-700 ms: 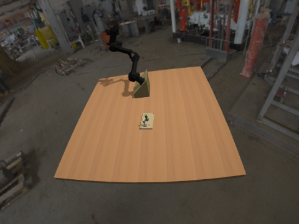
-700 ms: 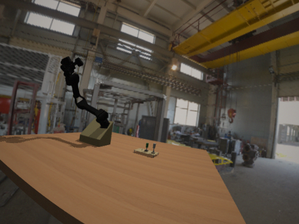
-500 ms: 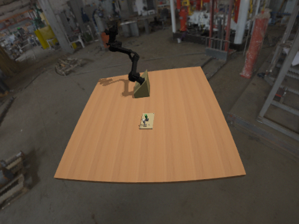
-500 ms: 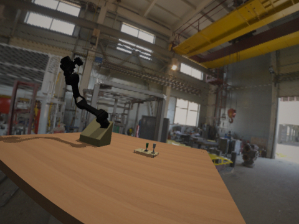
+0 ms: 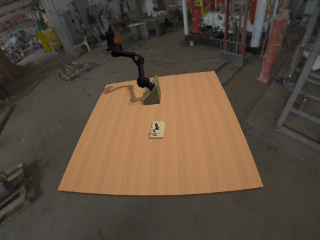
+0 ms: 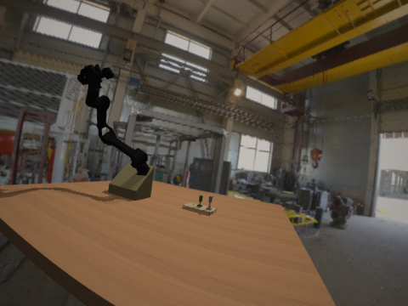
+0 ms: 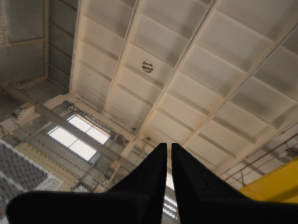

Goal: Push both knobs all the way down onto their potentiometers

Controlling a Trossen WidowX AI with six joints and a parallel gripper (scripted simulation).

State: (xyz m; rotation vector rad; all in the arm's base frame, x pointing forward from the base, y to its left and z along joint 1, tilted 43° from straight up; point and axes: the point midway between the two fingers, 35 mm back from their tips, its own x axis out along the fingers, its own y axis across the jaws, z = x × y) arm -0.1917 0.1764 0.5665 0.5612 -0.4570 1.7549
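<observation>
The pale yellow circuit board [image 5: 161,132] [image 6: 189,206] stands on the table, in front of the arm's base. A green knob [image 5: 156,124] [image 6: 201,198] stands upright over it. A grey-blue knob [image 5: 154,129] [image 6: 210,199] stands upright near the green one. Both look raised above the board on thin shafts; the exact gaps are too small to tell. My gripper [image 7: 168,149] is shut with nothing between its fingertips. It is high above the table and well away from the board, pointing upward. The wrist view shows the ceiling and windows behind the fingers.
The wooden table [image 5: 200,133] [image 6: 170,255] carries an olive wedge-shaped base [image 5: 153,98] [image 6: 142,189] near its back edge. The black arm [image 5: 141,68] [image 6: 102,112] rises from that wedge and leans away from the board.
</observation>
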